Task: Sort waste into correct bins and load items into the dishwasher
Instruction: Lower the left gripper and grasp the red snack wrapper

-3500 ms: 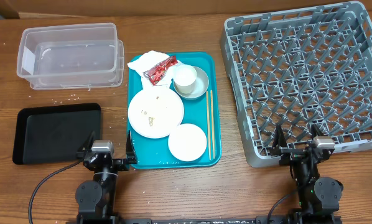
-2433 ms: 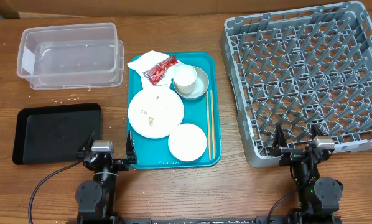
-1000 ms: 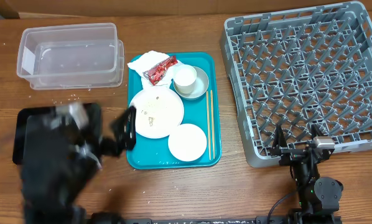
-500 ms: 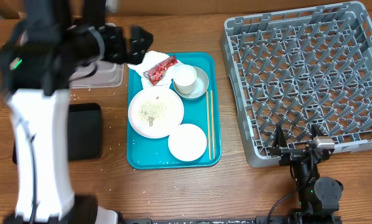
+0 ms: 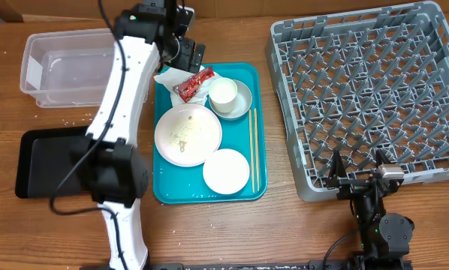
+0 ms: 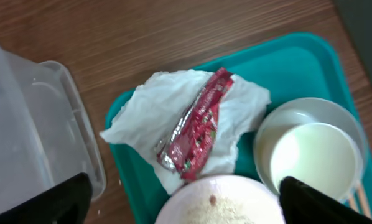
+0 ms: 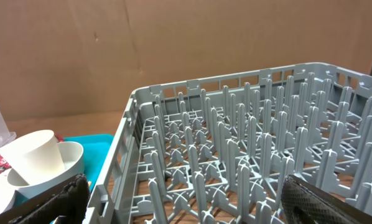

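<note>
My left gripper [image 5: 187, 54] is open and empty, hovering above the far left corner of the teal tray. In the left wrist view [image 6: 185, 204] the red wrapper [image 6: 198, 124] lies on the crumpled white napkin [image 6: 142, 118] just ahead of the spread jaws. The wrapper [image 5: 194, 82] and napkin [image 5: 172, 73] lie beside the white cup [image 5: 223, 92], which stands in the white bowl [image 5: 245, 99]. The large plate [image 5: 198, 142] holds rice scraps [image 5: 182, 132]. The small plate [image 5: 226, 171] lies nearer. My right gripper [image 5: 357, 178] rests open at the dish rack's [image 5: 367, 90] front edge.
The clear tub [image 5: 67, 67] stands at the back left, the black tray [image 5: 52, 161] in front of it. Wooden chopsticks [image 5: 253, 150] lie along the right side of the teal tray [image 5: 164, 191]. Loose scraps dot the table near the tub.
My left arm has lifted from its rest at the table's front and swung to the back, over the napkin and wrapper. The right arm has not moved.
</note>
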{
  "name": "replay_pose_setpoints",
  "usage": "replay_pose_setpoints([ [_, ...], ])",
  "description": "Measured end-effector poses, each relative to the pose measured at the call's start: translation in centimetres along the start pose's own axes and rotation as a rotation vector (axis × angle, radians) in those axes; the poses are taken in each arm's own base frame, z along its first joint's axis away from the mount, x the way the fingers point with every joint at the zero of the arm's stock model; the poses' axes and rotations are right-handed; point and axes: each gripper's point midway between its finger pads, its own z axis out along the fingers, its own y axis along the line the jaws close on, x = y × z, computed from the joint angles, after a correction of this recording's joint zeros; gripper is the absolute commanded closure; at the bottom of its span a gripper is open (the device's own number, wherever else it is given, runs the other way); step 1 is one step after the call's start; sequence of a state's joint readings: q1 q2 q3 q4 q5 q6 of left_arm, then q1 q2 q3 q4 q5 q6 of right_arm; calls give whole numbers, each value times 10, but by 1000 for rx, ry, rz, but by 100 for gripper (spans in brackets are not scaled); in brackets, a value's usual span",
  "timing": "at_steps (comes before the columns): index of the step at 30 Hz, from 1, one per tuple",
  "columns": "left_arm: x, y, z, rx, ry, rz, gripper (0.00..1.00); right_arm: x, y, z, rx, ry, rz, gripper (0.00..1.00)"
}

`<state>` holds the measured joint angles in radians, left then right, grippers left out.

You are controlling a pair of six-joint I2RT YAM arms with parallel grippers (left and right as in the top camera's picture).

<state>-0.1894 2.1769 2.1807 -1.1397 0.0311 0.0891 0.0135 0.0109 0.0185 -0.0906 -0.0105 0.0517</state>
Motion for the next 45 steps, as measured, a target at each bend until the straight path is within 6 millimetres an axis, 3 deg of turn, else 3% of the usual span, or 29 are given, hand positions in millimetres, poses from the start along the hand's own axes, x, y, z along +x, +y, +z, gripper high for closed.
replay_pose_setpoints([
  [7,25,0,65,-11,133,52,28,0,0,0,0,0,0,0],
  [12,37,-7,90,-35,190,85,35,0,0,0,0,-1,0,0],
  [20,48,-26,101,-23,236,123,39,0,0,0,0,0,0,0],
  [30,53,-16,112,-89,259,136,43,0,0,0,0,0,0,0],
  [35,50,-12,112,-101,248,131,52,0,0,0,0,0,0,0],
  [45,51,-12,114,-97,250,130,48,0,0,0,0,0,0,0],
])
